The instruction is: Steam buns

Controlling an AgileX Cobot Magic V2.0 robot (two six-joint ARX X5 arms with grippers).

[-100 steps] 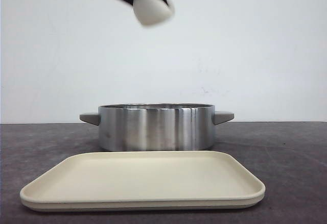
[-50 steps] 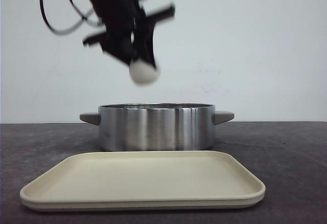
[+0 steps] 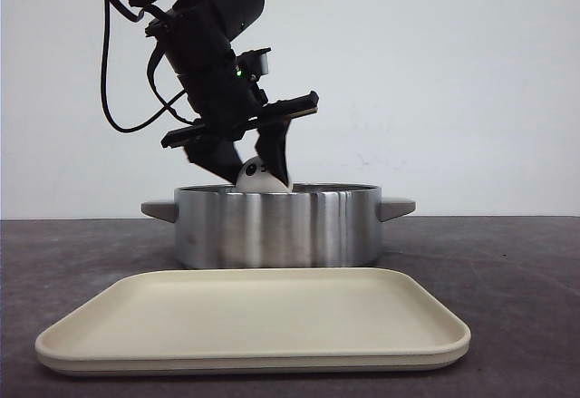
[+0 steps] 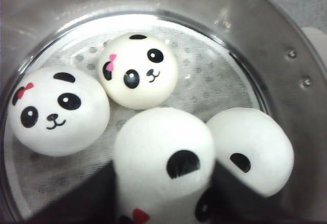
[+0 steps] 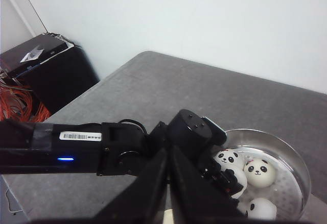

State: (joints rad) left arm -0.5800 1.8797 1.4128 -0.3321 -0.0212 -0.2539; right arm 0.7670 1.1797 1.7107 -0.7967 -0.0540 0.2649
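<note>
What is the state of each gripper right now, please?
Left gripper: closed on a panda bun, lowering it into the steel steamer pot.
Right gripper: only its blurred fingers in view, at the bottom of the right wrist view.

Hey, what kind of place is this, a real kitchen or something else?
Likely a robot lab, not a kitchen: a bare gray table against a blank wall, orange cables beside a black box, panda buns in a pot.

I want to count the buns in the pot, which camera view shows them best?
The left wrist view: it looks straight into the pot and shows all four buns. The right wrist view shows four, partly behind the left arm. The front view shows only one bun's top above the rim.
</note>
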